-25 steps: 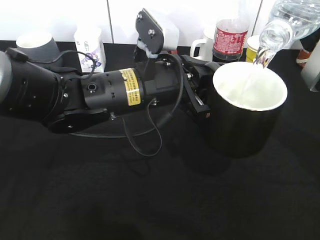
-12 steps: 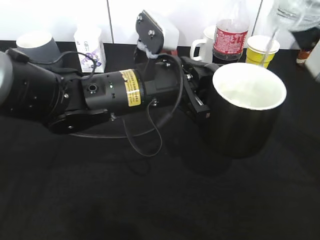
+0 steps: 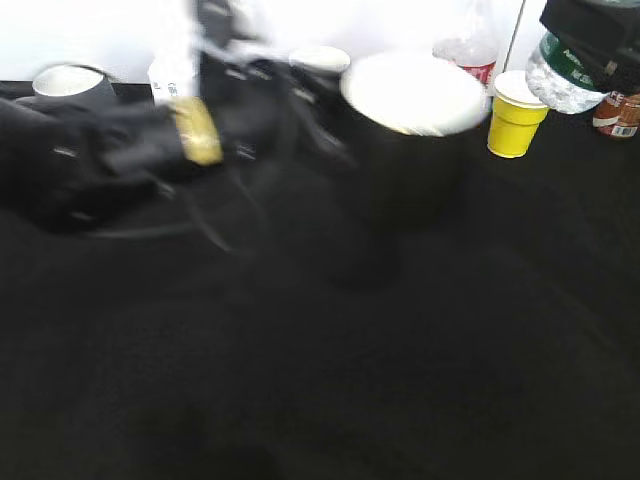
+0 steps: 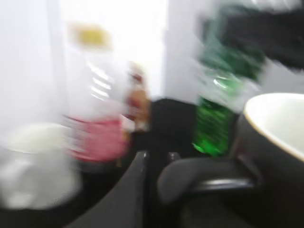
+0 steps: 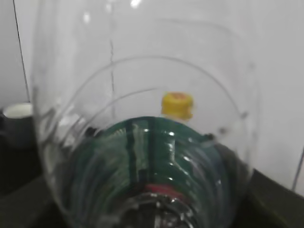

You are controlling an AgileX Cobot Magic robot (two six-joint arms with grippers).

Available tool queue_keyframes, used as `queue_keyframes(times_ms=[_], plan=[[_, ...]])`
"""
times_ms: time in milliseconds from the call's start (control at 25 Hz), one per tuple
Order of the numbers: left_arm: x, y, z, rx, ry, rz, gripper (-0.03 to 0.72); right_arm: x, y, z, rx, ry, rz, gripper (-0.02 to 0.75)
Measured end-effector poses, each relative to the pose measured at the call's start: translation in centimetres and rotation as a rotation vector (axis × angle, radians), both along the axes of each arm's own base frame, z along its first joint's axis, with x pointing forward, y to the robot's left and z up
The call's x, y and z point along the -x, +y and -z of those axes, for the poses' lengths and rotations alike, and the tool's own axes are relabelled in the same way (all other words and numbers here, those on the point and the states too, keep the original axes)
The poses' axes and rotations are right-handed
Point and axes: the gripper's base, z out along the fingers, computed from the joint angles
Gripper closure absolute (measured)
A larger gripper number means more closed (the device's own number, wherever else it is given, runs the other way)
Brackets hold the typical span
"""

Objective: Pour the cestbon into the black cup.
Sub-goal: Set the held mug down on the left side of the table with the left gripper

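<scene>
The black cup (image 3: 400, 180), white inside, is held off the table at centre back, blurred by motion. My left gripper (image 3: 325, 115) is shut on its dark handle. In the left wrist view the cup (image 4: 280, 142) is at the right and the handle sits between the jaws (image 4: 159, 164). My right gripper (image 3: 595, 28) is shut on the cestbon (image 3: 560, 75) at the top right, apart from the cup. The green label also shows in the left wrist view (image 4: 213, 123). The clear bottle (image 5: 142, 142) fills the right wrist view and hides the jaws.
A yellow paper cup (image 3: 515, 115) stands right of the black cup. The cola bottle with red label (image 3: 470, 50) is behind it. A grey mug (image 3: 70, 85) and a white carton (image 3: 172, 75) stand at the back left. A red-brown object (image 3: 615, 112) is at the right edge.
The bottle has been turned upright in place, and the water stream has stopped. The left arm has moved the cup left and back, now blurred.
</scene>
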Motion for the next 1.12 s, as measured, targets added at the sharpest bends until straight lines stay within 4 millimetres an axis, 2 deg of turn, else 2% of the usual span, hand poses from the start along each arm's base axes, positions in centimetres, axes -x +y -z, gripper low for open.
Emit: queue_keyframes(times_ms=[240,480,600,1120], plan=[[-1.2,7.7,-0.4,-0.024,-0.029,-0.199,0.62,0.0,0.0,0.0,-0.004,0.001,-0.001,0.241],[-1.3,14.1,2.1,-0.066,-0.024,-0.442,0.62,-0.1,-0.1,0.1,0.004,0.014,0.009,0.241],[-1.8,15.2,2.2,0.001,-0.049,-0.522,0.62,-0.1,-0.1,0.1,0.005,0.016,0.011,0.241],[-3.2,15.9,7.8,-0.074,0.04,-0.625,0.62,-0.1,-0.1,0.2,0.006,0.018,0.012,0.244]])
